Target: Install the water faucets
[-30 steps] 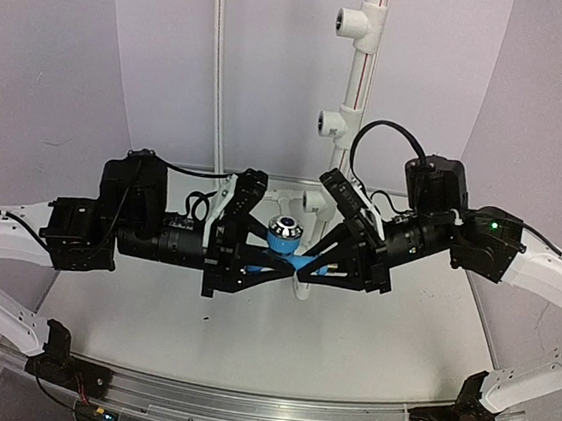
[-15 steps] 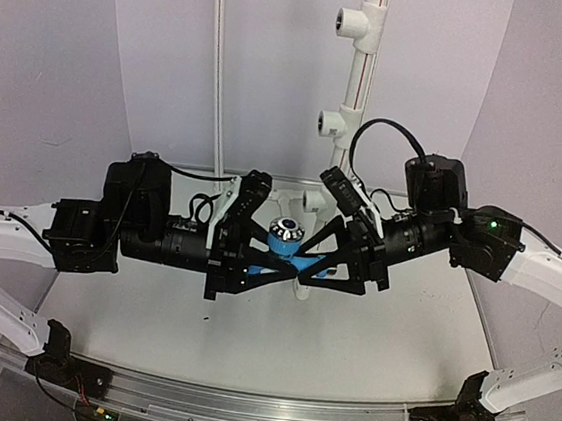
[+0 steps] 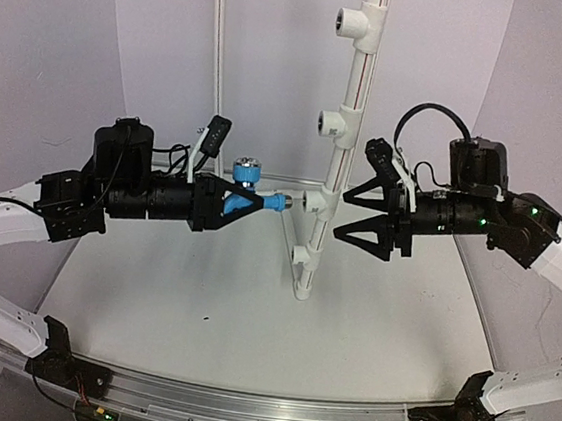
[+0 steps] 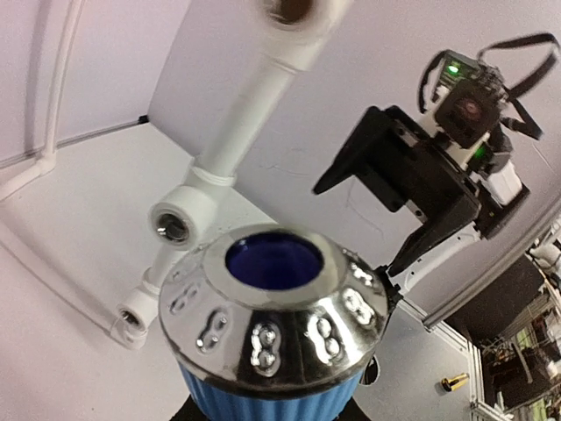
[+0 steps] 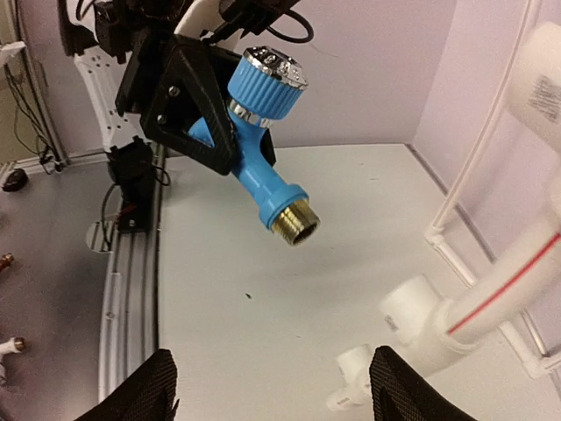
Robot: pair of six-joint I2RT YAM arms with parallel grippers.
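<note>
Between the fingers of the left pincer sits the blue water faucet. The jaws are closed narrowly around its body and hold it in the air over the desk. Its round knob, which has a shiny metal cap, rises above the fingers. Its metal threaded end points forward, away from the pincer. Just ahead of this end is a tee fitting on the upright white pipe. The socket of the fitting faces the thread, near to it but not touching. On the far side of the pipe, the right pincer has its jaws wide apart and holds nothing. Its fingertips are turned toward the pipe and the faucet.
</note>
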